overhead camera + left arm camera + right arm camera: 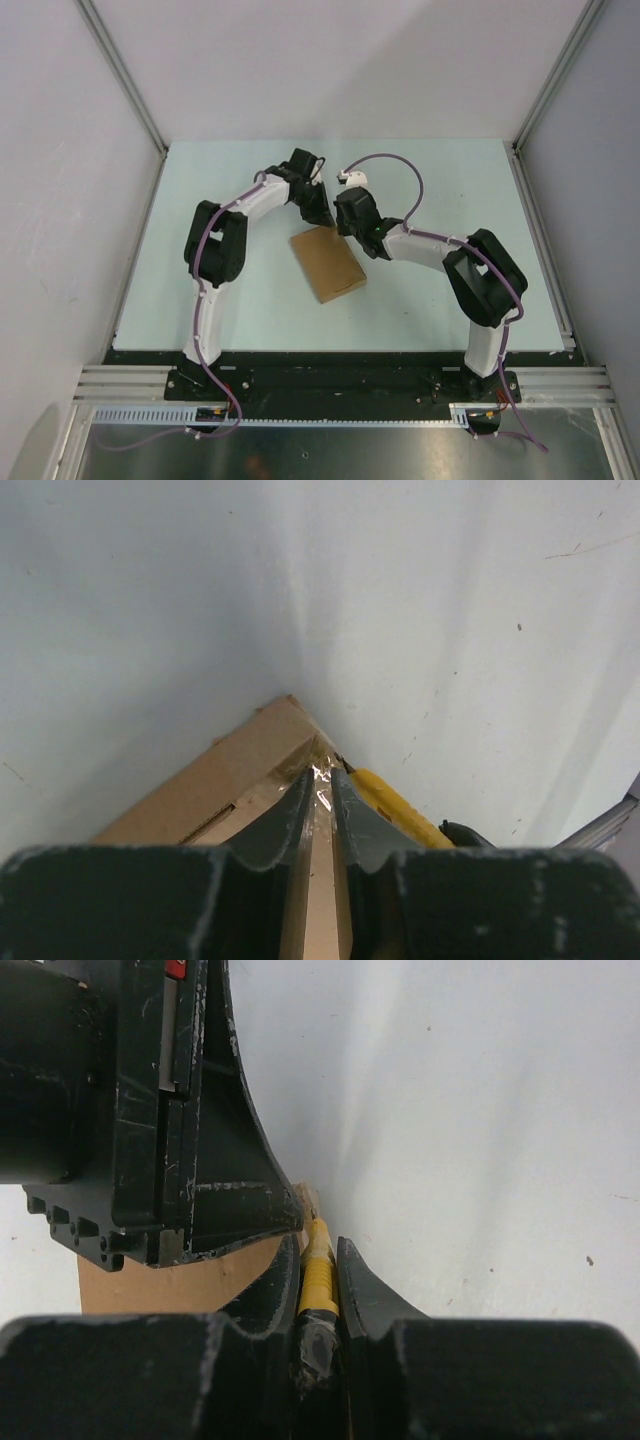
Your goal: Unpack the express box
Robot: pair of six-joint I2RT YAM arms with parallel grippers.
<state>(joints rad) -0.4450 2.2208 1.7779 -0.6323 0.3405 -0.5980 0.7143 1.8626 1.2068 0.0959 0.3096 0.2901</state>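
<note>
Covering far corner of express box, both wrists hide contact point from top view; knife blade tip unseen. Box lies flat mid-table. Left gripper: fingers narrow, tips at taped box corner, grip unclear. Right gripper: clamped on yellow utility knife.

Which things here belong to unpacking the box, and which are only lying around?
For the job: express box, yellow utility knife in the right gripper, left gripper on its corner.
Only surroundings: table, purple cables, frame rails.
</note>
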